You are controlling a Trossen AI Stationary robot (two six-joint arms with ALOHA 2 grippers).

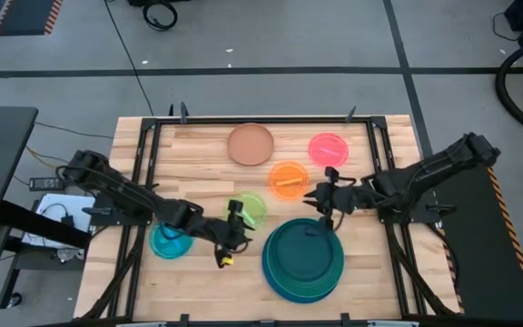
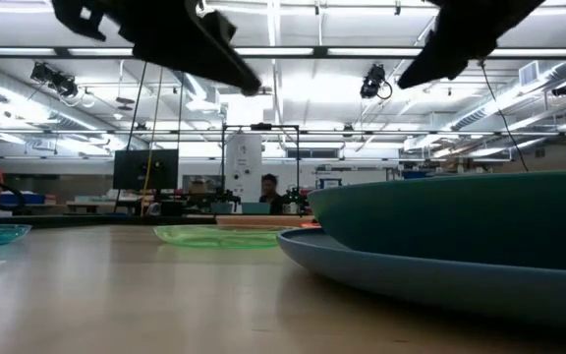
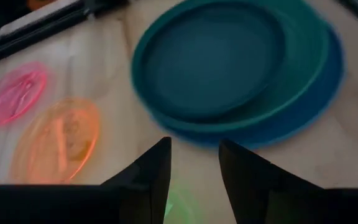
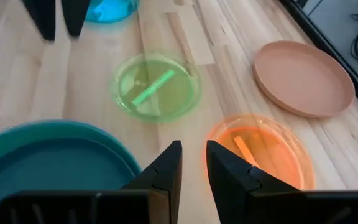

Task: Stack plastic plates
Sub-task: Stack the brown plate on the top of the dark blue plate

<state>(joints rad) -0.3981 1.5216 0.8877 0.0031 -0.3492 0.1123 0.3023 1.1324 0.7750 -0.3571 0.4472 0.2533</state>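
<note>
Three large plates sit stacked at the near right: blue (image 1: pixel 275 280) at the bottom, teal (image 1: pixel 332 238) on it, dark teal (image 1: pixel 302 259) on top. Flat on the table lie the tan plate (image 1: pixel 250 144), pink plate (image 1: pixel 328 147), orange plate (image 1: pixel 289 178), lime-green plate (image 1: pixel 251 209) and cyan plate (image 1: pixel 169 242). My left gripper (image 1: pixel 229 238) hovers open between the cyan plate and the stack. My right gripper (image 1: pixel 320 207) hovers above the stack's far edge, beside the orange plate (image 4: pixel 257 149); its fingers stand a narrow gap apart. Neither holds anything.
A black frame (image 1: pixel 143 136) borders the wooden table top. The lime-green plate (image 4: pixel 157 86) lies between the two grippers. In the low view the stack (image 2: pixel 460 236) fills the right foreground. A person shows far off in the room behind.
</note>
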